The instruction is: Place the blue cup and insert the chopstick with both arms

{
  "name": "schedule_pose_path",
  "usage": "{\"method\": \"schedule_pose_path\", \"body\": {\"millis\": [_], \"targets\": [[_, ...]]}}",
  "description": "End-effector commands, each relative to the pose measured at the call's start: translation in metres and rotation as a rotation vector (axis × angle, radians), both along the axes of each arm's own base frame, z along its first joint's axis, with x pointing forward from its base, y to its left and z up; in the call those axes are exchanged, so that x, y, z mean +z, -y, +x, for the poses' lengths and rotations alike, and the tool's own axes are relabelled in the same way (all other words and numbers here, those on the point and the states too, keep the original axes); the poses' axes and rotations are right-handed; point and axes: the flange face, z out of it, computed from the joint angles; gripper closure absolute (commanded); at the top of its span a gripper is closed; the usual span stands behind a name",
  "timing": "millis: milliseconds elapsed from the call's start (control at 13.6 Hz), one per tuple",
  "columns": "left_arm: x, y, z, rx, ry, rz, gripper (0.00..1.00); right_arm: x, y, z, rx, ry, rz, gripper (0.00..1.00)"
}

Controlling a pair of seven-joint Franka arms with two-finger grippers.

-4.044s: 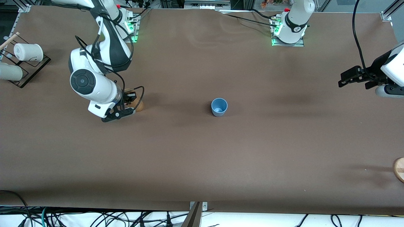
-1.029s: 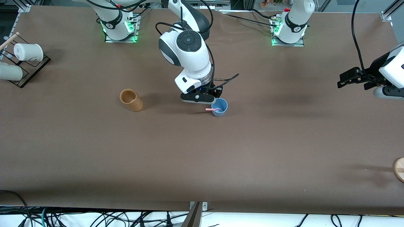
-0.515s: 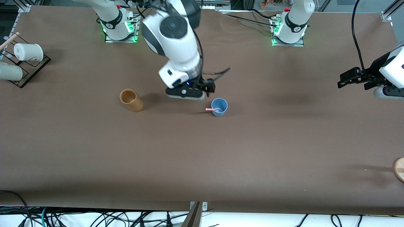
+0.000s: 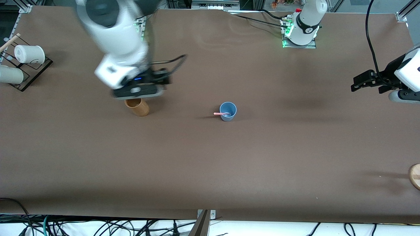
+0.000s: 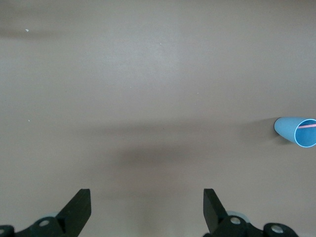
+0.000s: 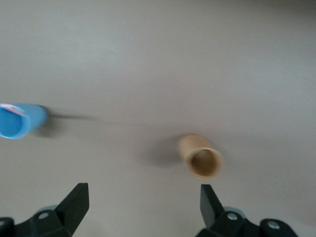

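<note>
The blue cup (image 4: 228, 111) stands upright mid-table. The pink chopstick (image 4: 219, 113) leans in it, its free end sticking out over the rim toward the right arm's end. My right gripper (image 4: 137, 92) is open and empty, up in the air over the brown wooden cup (image 4: 137, 106). In the right wrist view the gripper (image 6: 143, 203) has the blue cup (image 6: 20, 121) off to one side. My left gripper (image 4: 364, 84) waits open and empty at the left arm's end; in its wrist view (image 5: 147, 207) the blue cup (image 5: 296, 132) with the chopstick (image 5: 307, 126) lies far off.
The brown wooden cup (image 6: 200, 157) stands toward the right arm's end. A black rack (image 4: 31, 70) with white cups (image 4: 29, 54) and a pale wooden stick (image 4: 10, 41) sits at that table end. A round wooden piece (image 4: 415, 175) lies at the left arm's edge.
The right gripper has risen from the blue cup and swung toward the right arm's end, to over the brown cup. The chopstick stays in the blue cup. The left arm has not moved.
</note>
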Motion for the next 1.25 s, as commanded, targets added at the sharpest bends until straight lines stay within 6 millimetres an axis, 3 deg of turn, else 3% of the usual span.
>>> {"method": "schedule_pose_path", "body": {"millis": [0, 74, 147, 221, 368, 662, 735, 1176], "targets": [[0.002, -0.001, -0.002, -0.023, 0.011, 0.012, 0.00, 0.012, 0.082, 0.008, -0.008, -0.047, 0.002, 0.00], [0.002, -0.001, -0.002, -0.025, 0.010, 0.012, 0.00, 0.007, 0.127, 0.017, -0.068, -0.050, 0.019, 0.00], [0.002, -0.001, -0.002, -0.025, 0.010, 0.012, 0.00, 0.012, 0.154, 0.021, -0.078, -0.030, 0.066, 0.00], [0.002, 0.000, -0.002, -0.026, 0.011, 0.012, 0.00, 0.008, 0.173, 0.020, -0.060, -0.045, 0.080, 0.00], [0.002, 0.000, -0.002, -0.026, 0.011, 0.012, 0.00, 0.029, 0.211, 0.014, -0.093, -0.010, 0.093, 0.00], [0.002, 0.000, -0.002, -0.026, 0.010, 0.012, 0.00, 0.023, 0.237, -0.038, -0.129, 0.031, 0.077, 0.00], [0.001, 0.000, -0.001, -0.026, 0.008, 0.012, 0.00, 0.014, 0.241, -0.037, -0.129, 0.039, 0.078, 0.00], [0.002, -0.001, -0.002, -0.025, 0.011, 0.012, 0.00, 0.010, 0.239, -0.034, -0.126, 0.006, 0.071, 0.00]]}}
